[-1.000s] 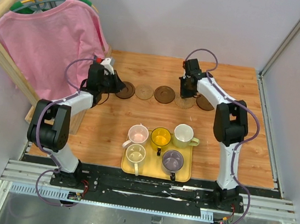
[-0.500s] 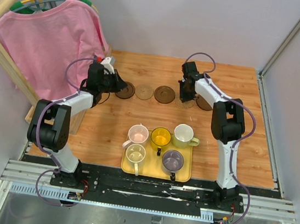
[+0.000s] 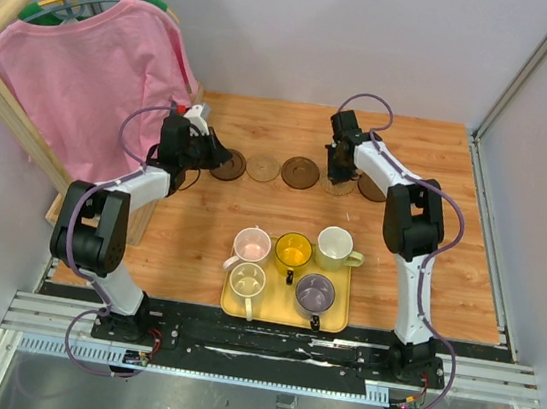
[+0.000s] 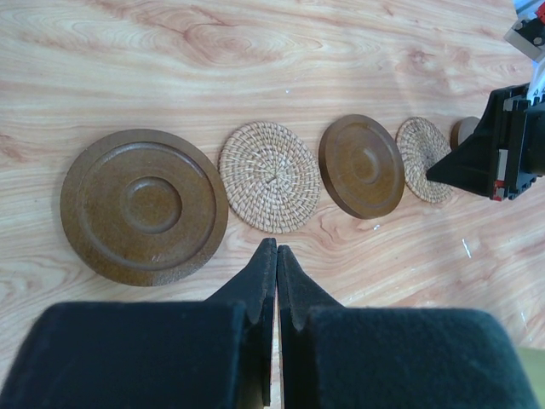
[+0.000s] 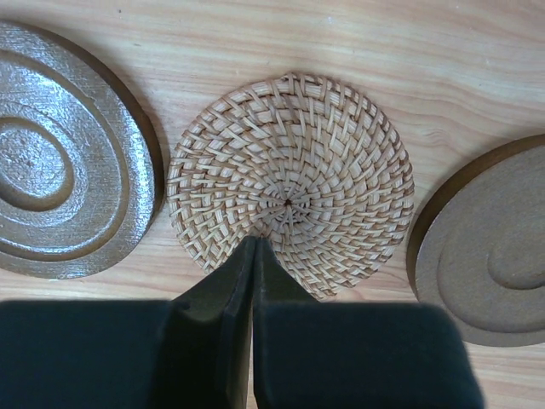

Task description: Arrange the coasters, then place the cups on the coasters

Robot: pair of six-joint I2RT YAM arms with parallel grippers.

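Wood-grain tabletop (image 3: 200, 225), pink shirt (image 3: 89, 69) hanging far left. Five coasters (image 3: 300, 173) lie flat in one row running left-right across the far half, alternating dark, woven, dark, woven, dark, close-set with no overlap.

All five cups (image 3: 294, 251) stand upright, mouths up, on the yellow tray (image 3: 279, 318) at near centre, well apart from the row. White cup's handle points right; the cream and grey-purple handles point toward the arm bases.

Left gripper (image 4: 276, 247): jaws pressed together, holding nothing, tips above the leftmost dark coaster (image 4: 143, 204).

Right gripper (image 5: 254, 243): jaws together, empty, tips near the centre of the second woven coaster (image 5: 289, 192). Can't tell whether they're touching it or hovering.
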